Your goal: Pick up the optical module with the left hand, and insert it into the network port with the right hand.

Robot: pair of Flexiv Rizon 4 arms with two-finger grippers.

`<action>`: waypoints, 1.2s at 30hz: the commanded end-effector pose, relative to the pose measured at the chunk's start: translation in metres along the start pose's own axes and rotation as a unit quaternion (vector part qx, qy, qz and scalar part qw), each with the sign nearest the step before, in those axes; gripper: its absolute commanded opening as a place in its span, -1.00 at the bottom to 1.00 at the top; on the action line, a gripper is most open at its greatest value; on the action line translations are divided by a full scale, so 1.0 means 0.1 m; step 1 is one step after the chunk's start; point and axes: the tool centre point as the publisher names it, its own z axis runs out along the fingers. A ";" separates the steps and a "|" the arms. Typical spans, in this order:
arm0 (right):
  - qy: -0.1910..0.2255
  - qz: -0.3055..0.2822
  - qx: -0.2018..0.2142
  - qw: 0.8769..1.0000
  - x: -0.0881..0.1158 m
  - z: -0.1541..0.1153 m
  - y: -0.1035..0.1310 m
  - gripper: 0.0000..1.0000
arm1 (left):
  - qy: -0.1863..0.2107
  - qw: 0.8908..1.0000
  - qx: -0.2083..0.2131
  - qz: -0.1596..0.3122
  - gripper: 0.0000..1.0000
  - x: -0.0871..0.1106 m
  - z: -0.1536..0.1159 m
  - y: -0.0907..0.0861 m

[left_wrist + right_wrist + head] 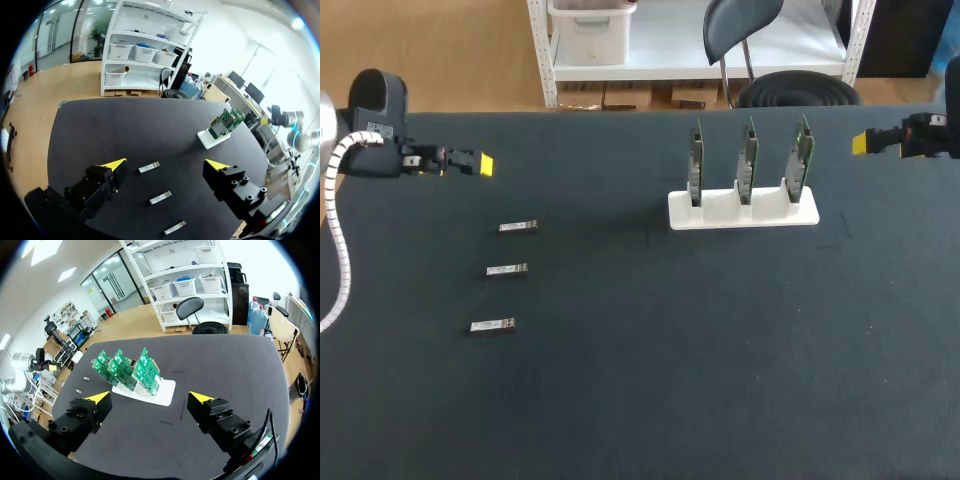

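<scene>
One black desk (720, 380) fills the head view, with a tool at each far corner: the left tool (485, 165) at the far left and the right tool (860, 143) at the far right, neither touching anything. From above each shows only a yellow tip, so the gap cannot be read there. The wrist views show it. The left tool's yellow-tipped fingers (114, 165) stand wide apart, and so do the right tool's fingers (101, 398); both tools are empty.

One white rectangular stand (742, 212) sits right of centre toward the far edge, holding three upright green circuit boards (748, 160) in a row. The head view sees them edge-on. The right wrist view shows their green faces, ahead of the right tool. The ports are too small to make out.

Three small silver optical modules (506, 270) lie flat in a column on the desk's left side, apart from one another and well apart from the stand. In the left wrist view all three lie on the desk between the spread fingers, untouched.
</scene>
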 end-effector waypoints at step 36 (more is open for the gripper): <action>0.000 0.000 0.000 1.000 0.00 0.00 0.00 1.00 | 0.315 0.820 -0.014 0.478 1.00 0.36 1.06 0.57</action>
